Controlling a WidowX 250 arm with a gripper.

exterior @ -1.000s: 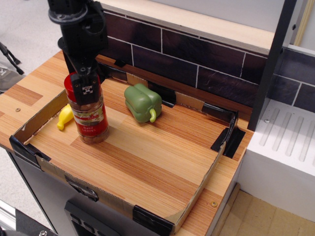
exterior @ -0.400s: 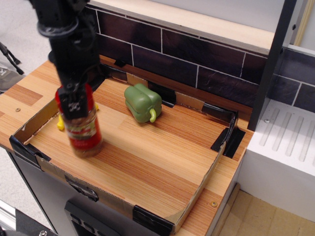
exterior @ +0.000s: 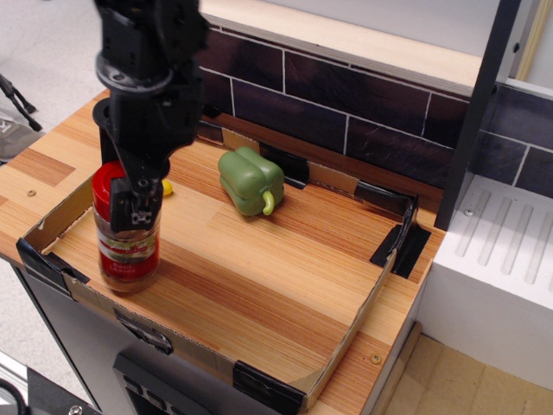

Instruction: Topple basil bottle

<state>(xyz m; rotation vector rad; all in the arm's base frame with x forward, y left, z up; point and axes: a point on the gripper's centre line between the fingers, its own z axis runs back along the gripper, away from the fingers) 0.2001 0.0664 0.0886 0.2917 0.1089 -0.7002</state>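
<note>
The basil bottle [exterior: 123,251] is a clear jar with a red lid and a red-and-white label. It stands upright on the wooden tray floor, close to the front-left cardboard wall. My black gripper [exterior: 136,206] comes down from above and holds the bottle at its lid and upper part. One finger [exterior: 140,212] lies across the front right of the lid; the other finger is hidden behind the bottle. The jaws look closed on the bottle.
A green pepper [exterior: 251,180] lies at the back middle of the tray. A small yellow object [exterior: 166,186] peeks out behind my arm. Low cardboard walls [exterior: 346,341] ring the wooden board. A dark tiled wall stands behind, a white sink unit [exterior: 505,259] at right.
The bottle has moved with my gripper toward the front-left wall of the tray. It tilted slightly on the way and now stands upright.
</note>
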